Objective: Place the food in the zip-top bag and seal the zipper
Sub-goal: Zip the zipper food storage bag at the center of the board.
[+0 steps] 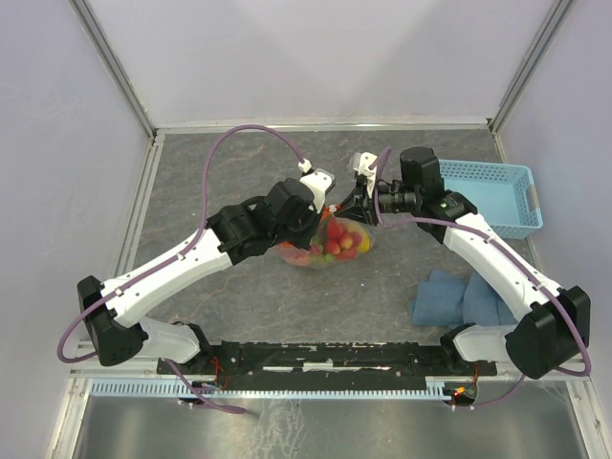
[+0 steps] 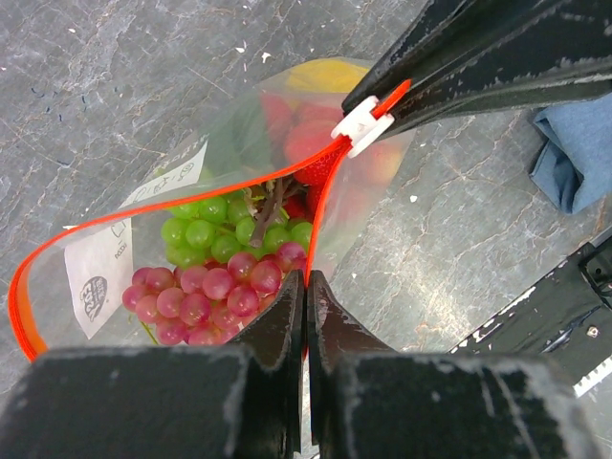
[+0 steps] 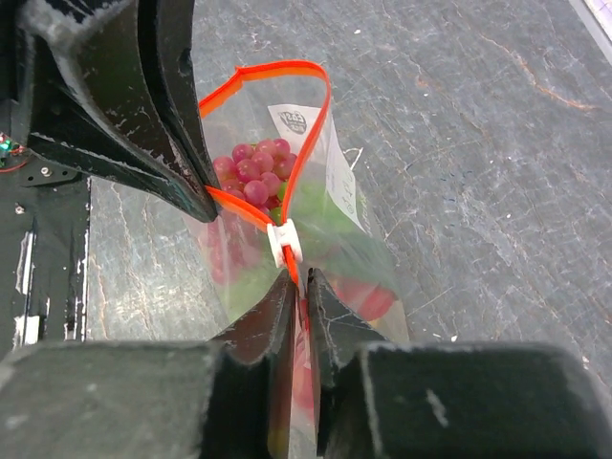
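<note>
The zip-top bag (image 1: 325, 251) sits mid-table, clear, with a white label (image 2: 100, 263). Inside it lies the food: purple grapes (image 2: 206, 296), green grapes (image 2: 215, 234), red strawberries (image 2: 306, 134) and a yellow fruit (image 2: 325, 75). The orange zipper (image 2: 143, 215) gapes open in a loop on the label side. My left gripper (image 2: 306, 279) (image 1: 325, 206) is shut on the zipper strip partway along one side. My right gripper (image 3: 298, 277) (image 1: 359, 208) is pinched on the same strip just behind the white slider (image 3: 285, 243). In the right wrist view, the left fingers (image 3: 163, 124) hold the strip beyond the slider.
A light-blue mesh basket (image 1: 488, 196) stands at the back right. A folded blue cloth (image 1: 459, 296) (image 2: 574, 153) lies in front of it, near the right arm's base. Metal frame rails border the grey stone-patterned table (image 1: 239, 316).
</note>
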Controlling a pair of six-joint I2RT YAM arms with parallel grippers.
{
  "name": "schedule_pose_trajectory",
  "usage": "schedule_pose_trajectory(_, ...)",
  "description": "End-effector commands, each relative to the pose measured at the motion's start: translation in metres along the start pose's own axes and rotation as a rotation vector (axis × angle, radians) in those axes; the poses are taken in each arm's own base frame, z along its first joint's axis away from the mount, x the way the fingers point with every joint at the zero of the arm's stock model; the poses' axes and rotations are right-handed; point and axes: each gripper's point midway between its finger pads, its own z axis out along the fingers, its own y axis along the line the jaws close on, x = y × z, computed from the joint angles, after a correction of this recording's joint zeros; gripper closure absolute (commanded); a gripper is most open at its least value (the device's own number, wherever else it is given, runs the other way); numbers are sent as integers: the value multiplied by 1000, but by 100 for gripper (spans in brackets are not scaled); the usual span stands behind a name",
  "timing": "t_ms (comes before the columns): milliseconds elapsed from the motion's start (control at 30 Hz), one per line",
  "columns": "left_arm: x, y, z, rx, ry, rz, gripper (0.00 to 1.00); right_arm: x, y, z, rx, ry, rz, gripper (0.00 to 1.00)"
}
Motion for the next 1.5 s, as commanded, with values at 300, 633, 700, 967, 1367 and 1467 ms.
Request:
schedule_pose_trajectory(300,-50,4,-18,-10,-168,1,76,-22,2,-14,-4,-29,-33,98)
schedule_pose_trajectory(633,-51,-20,-2,99,-132,-16,60,-28,-1,-14,20,-48,11,98)
schedule_pose_trajectory(700,-47,-27,2,135,-121,-28,59,-30,-2,-13,23,-52,26,98)
schedule_pose_trajectory(967,-51,-15,-1,75,-161,-55,43,-34,-2,-13,22,-59,60,98)
schedule_pose_trajectory(1367,-74,-18,7,81,-261,-17,39,-36,3,-16,11,-48,97,98)
schedule_pose_trajectory(1467,-75,-20,11,89,-267,-6,52,-35,4,-15,9,-45,102,98)
